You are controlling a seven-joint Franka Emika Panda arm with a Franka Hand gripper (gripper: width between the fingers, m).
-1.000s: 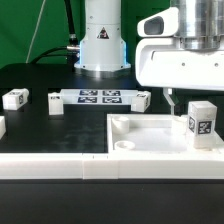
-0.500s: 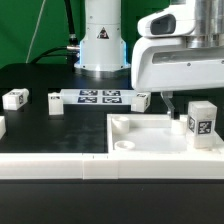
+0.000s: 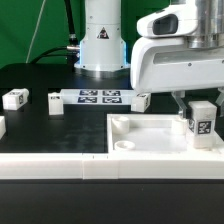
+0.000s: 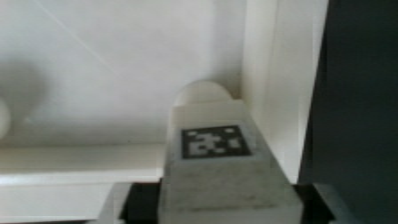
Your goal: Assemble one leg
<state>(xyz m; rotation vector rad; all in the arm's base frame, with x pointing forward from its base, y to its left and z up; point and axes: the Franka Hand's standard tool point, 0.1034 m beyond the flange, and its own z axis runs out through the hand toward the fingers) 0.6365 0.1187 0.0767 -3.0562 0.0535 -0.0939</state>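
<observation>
While the gripper (image 3: 197, 101) is still closing on the leg (image 3: 201, 121), which stands upright in the far corner of the tray (image 3: 150, 133) at the exterior view's right, the picking is still under way.

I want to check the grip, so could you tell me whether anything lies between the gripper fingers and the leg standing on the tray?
Nothing: in the wrist view the leg fills the gripper, with no gap visible.
</observation>
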